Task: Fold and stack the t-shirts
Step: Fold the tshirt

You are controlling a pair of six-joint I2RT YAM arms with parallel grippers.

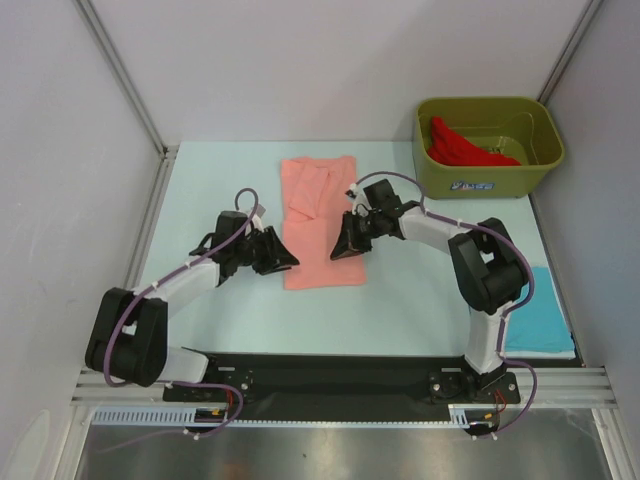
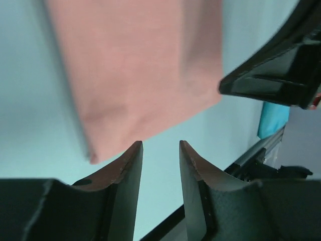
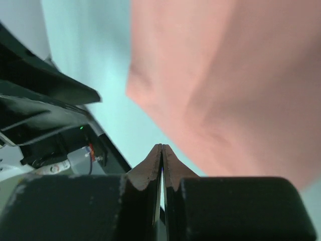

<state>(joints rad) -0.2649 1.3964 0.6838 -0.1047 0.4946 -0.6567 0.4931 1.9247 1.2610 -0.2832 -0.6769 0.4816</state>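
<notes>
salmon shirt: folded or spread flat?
Partly folded. The salmon shirt lies on the table as a long narrow strip, with flaps folded inward near its far end and no crosswise fold yet.

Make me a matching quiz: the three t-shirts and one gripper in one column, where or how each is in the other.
Things:
1. pink t-shirt
2. red t-shirt
3. turquoise t-shirt
4. right gripper

Place or state:
A. in the green tub
B. shut
C. at the near right edge of the table
D. lying mid-table, between the two arms

Pairs: 1-D, 2-A, 3-C, 4-B
</notes>
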